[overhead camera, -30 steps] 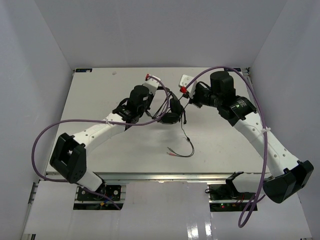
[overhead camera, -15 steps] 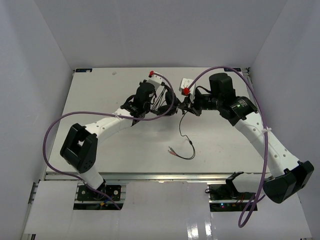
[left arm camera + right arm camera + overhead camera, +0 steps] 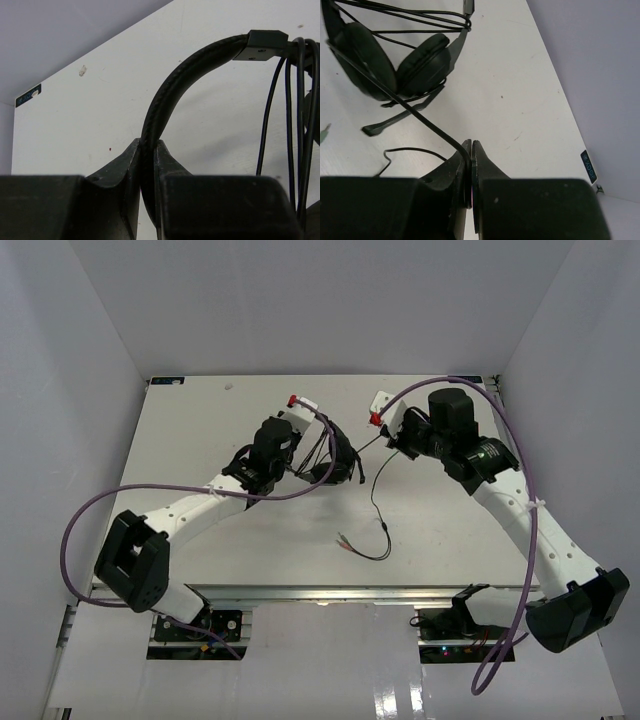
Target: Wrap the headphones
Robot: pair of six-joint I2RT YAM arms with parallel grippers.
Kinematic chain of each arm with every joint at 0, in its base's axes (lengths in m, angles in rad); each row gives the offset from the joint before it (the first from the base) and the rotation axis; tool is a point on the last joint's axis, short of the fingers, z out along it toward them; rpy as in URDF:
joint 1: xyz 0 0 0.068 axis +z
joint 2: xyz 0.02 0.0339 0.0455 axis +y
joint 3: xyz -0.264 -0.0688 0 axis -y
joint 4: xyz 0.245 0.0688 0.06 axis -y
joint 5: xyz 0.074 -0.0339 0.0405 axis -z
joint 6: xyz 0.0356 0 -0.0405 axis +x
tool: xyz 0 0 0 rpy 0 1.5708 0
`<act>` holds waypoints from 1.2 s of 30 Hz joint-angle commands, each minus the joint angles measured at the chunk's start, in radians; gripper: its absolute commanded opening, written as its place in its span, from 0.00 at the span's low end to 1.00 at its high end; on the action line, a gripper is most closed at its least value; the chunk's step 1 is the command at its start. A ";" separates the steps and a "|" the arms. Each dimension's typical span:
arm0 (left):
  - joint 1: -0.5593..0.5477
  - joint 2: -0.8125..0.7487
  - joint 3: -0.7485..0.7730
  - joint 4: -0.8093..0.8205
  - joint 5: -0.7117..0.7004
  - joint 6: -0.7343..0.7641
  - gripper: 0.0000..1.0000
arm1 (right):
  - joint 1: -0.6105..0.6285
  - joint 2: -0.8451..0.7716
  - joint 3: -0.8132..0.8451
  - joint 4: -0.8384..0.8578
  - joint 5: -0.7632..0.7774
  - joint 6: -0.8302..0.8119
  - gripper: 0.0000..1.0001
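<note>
The black headphones (image 3: 336, 466) hang above the table's middle, between my two grippers. My left gripper (image 3: 306, 408) is shut on the curved headband (image 3: 167, 92), which rises out of its jaws in the left wrist view (image 3: 149, 150). Several turns of thin cord (image 3: 300, 125) hang over the headband's end. My right gripper (image 3: 377, 423) is shut on the cord (image 3: 420, 112), which runs taut from the jaws (image 3: 471, 150) to the two earcups (image 3: 422, 62). The loose cord (image 3: 372, 502) drops to the table and ends in reddish plugs (image 3: 345, 540).
White walls close in the white table (image 3: 200, 420) at the back and both sides. Thick purple cables (image 3: 150, 485) loop over both arms. A small label (image 3: 589, 167) marks the table's far right corner.
The left arm swung right and then back left, carrying the headphones by the headband. The right gripper drew back slightly to the right with the cord still in it.
</note>
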 commanded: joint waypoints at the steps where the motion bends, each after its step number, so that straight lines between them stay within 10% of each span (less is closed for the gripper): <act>1: 0.013 -0.104 -0.038 -0.025 0.168 0.045 0.00 | -0.027 0.028 0.003 0.179 0.044 -0.075 0.08; 26: 0.007 -0.286 -0.087 0.042 0.734 -0.354 0.00 | -0.258 0.228 -0.134 0.551 -0.480 0.398 0.08; 36: 0.007 -0.279 -0.009 0.139 0.831 -0.655 0.00 | -0.265 0.318 -0.179 0.754 -0.878 0.594 0.26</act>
